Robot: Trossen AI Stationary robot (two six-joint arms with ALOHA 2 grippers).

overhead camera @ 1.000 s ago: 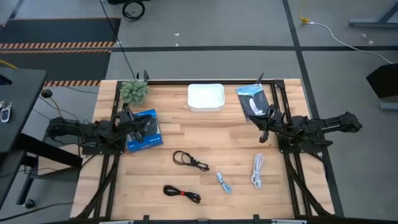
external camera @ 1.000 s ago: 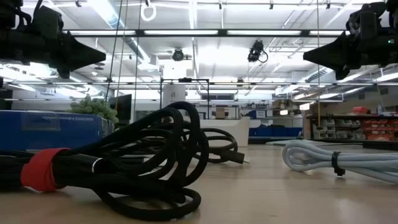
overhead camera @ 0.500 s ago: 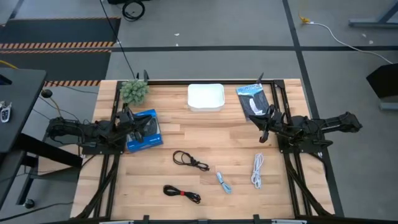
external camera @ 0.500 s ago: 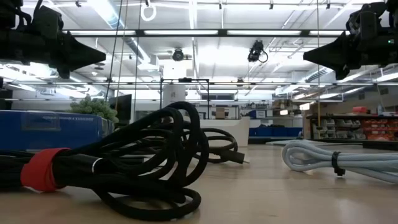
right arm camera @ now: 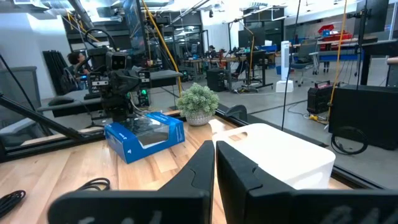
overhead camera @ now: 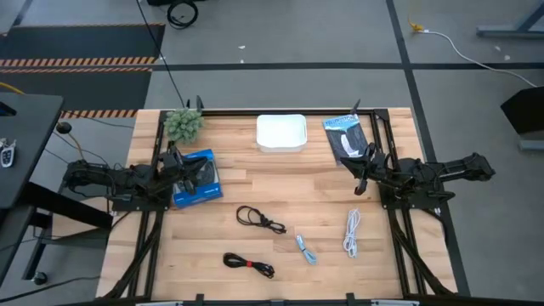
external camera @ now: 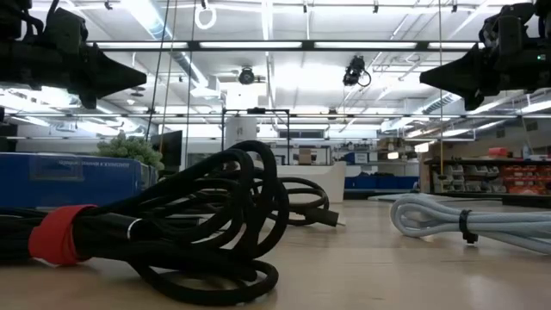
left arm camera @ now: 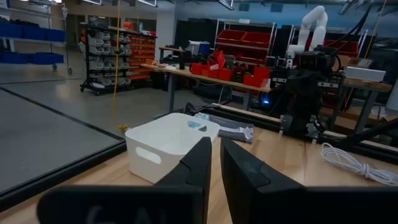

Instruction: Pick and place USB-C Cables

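Note:
Four coiled cables lie flat on the near half of the wooden table: plain black [overhead camera: 259,218], black with a red tie [overhead camera: 249,264], light blue [overhead camera: 306,249] and white [overhead camera: 352,232]. The low view shows the red-tied cable [external camera: 164,232] in front and the plain black one [external camera: 306,202] behind it. A pale cable [external camera: 465,220] lies at the right there. My left gripper [overhead camera: 189,174] hangs slightly open above the blue box, away from the cables. My right gripper [overhead camera: 359,177] hangs shut over the table's right side, beyond the white cable.
A white bin [overhead camera: 280,133] stands at the middle of the far edge. A small plant [overhead camera: 184,125] and a blue box [overhead camera: 196,178] stand on the left, and a dark packet [overhead camera: 346,136] lies far right. Bare wood lies between the cables and the bin.

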